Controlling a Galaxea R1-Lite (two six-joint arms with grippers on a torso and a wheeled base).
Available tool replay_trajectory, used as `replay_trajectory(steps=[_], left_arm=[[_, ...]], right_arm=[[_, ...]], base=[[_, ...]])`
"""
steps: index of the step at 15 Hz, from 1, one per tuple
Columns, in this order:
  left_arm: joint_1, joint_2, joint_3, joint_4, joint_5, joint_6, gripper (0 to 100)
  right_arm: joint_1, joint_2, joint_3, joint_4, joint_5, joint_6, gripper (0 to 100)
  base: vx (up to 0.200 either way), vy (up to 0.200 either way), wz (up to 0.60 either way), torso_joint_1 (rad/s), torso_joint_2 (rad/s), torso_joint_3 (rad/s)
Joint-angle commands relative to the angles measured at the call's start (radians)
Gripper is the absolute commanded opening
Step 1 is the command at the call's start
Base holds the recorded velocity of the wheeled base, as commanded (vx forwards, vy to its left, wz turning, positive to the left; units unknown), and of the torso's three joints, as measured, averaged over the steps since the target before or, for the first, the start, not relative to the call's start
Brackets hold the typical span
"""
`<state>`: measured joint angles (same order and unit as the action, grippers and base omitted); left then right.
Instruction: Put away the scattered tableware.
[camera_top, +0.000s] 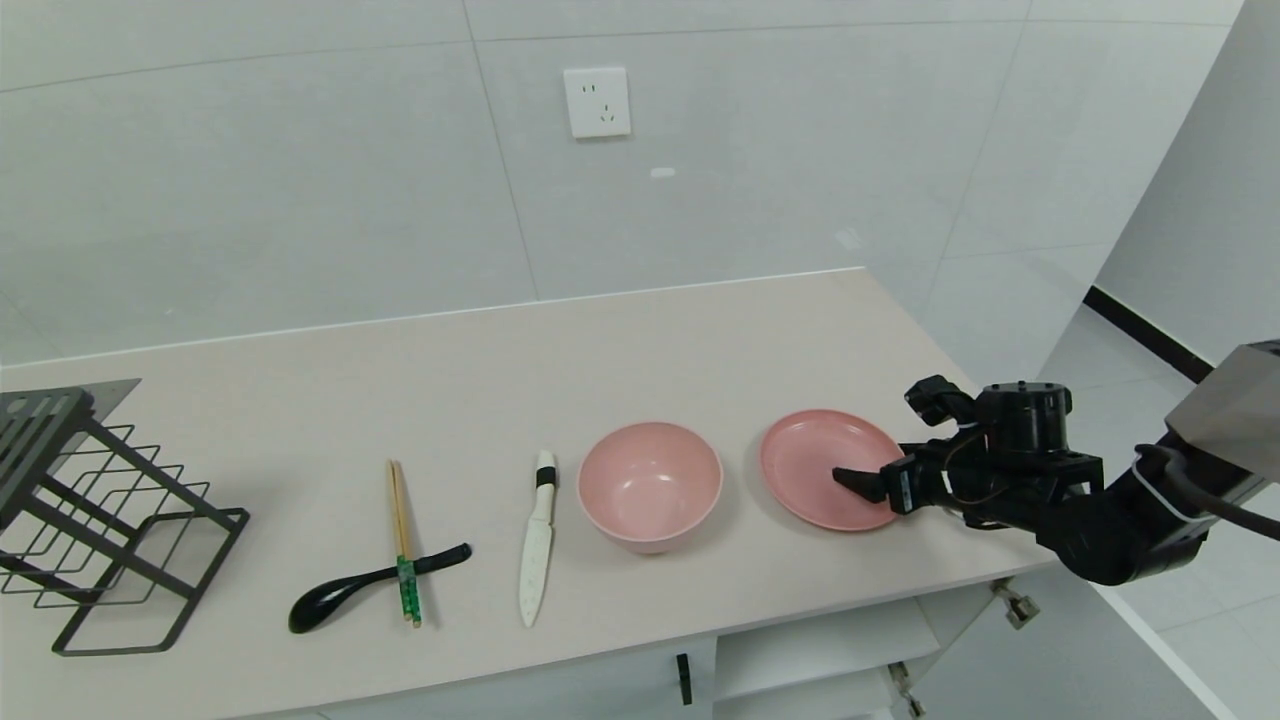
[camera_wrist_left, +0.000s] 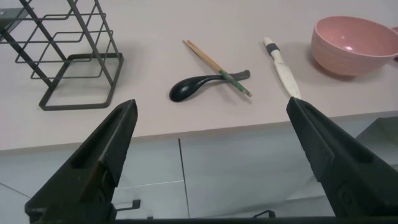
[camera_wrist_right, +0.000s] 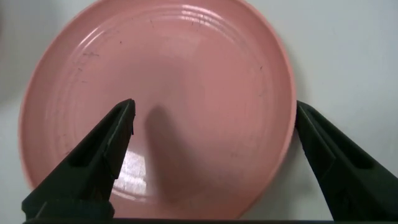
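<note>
Nothing is stowed yet: plate (camera_top: 810, 450), bowl (camera_top: 650, 485), knife (camera_top: 537, 545), chopsticks (camera_top: 400, 510) and spoon (camera_top: 330, 595) lie on the counter (camera_top: 400, 380). The right gripper (camera_wrist_right: 214, 112) gapes over the plate; the left gripper (camera_wrist_left: 211, 106) gapes too.

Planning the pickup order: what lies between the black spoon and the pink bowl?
Only the white knife lies between the black spoon and the pink bowl, clearest in the head view.

Rack (camera_top: 110, 520): left part cut off by the head view's edge; upper part runs out of the left wrist view.
Plate (camera_top: 810, 455): right rim covered by the right gripper (camera_wrist_right: 214, 109).
Spoon (camera_top: 315, 605): handle partly under the chopsticks (camera_top: 400, 510).
Bowl (camera_wrist_left: 351, 46): one side cut off in the left wrist view.
</note>
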<state>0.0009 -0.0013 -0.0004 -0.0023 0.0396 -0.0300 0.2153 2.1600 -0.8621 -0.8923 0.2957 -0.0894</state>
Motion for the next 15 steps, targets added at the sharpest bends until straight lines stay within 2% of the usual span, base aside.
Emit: replay_trajectory(steps=[1,3,4,8,12,15], left_arm=[[0.001,0.001,0.0,-0.001,0.0,-0.001,100],[0.001,0.001,0.0,-0.001,0.0,-0.001,100],[0.001,0.001,-0.001,-0.001,0.0,-0.001,100],[0.001,0.001,0.0,-0.001,0.0,-0.001,100],[0.001,0.001,0.0,-0.001,0.0,-0.001,100],[0.001,0.001,0.0,-0.001,-0.001,0.002,100]], right_arm=[[0.003,0.037,-0.032,-0.016,0.006,0.0,100],[0.021,0.038,-0.032,-0.027,0.006,0.002,100],[0.026,0.037,-0.028,-0.027,0.003,0.002,0],[-0.004,0.06,-0.018,-0.02,-0.084,0.005,0],[-0.039,0.063,-0.02,-0.025,-0.087,-0.001,0],[-0.033,-0.08,-0.002,-0.034,-0.089,0.0,0]], base=[[0.0,0.0,0.0,0.0,0.0,0.0],[0.0,0.0,0.0,0.0,0.0,0.0],[0.0,0.0,0.0,0.0,0.0,0.0],[0.0,0.0,0.0,0.0,0.0,0.0],[0.0,0.0,0.0,0.0,0.0,0.0],[0.0,0.0,0.0,0.0,0.0,0.0]])
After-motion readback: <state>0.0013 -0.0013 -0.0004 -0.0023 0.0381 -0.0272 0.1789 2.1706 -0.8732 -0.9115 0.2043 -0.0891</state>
